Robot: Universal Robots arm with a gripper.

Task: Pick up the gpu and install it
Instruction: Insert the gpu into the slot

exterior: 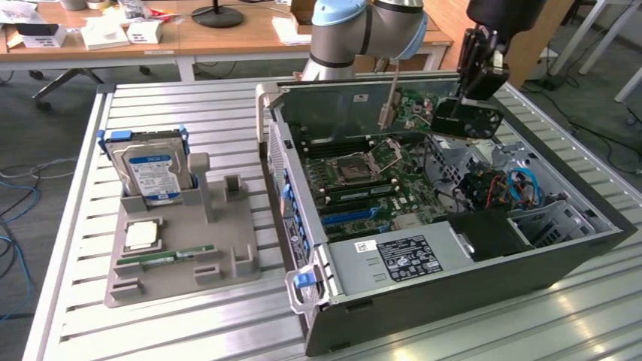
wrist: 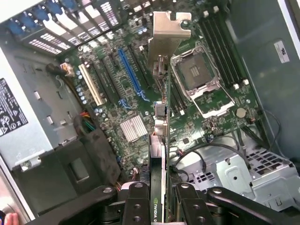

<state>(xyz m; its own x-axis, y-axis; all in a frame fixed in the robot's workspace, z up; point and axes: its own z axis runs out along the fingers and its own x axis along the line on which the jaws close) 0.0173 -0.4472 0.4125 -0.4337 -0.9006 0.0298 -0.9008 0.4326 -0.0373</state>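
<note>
The gpu (exterior: 467,118) is a black card with a round fan, and it hangs edge-down above the far right part of the open computer case (exterior: 561,256). Its silver end bracket (exterior: 386,98) points toward the exterior view's left. My gripper (exterior: 471,96) is shut on the card's upper edge. In the wrist view the gpu (wrist: 160,140) runs edge-on away from my gripper (wrist: 159,199), with its bracket (wrist: 167,33) over the motherboard. It hangs above the board between the long blue slot (wrist: 130,75) and the processor socket (wrist: 197,75).
A grey fixture (exterior: 180,263) on the slatted table holds a hard drive (exterior: 150,174), a processor (exterior: 140,235) and a green memory stick (exterior: 165,256). Inside the case are a power supply (exterior: 396,256), cables (exterior: 516,188) and a drive cage (exterior: 552,218). Desks stand behind.
</note>
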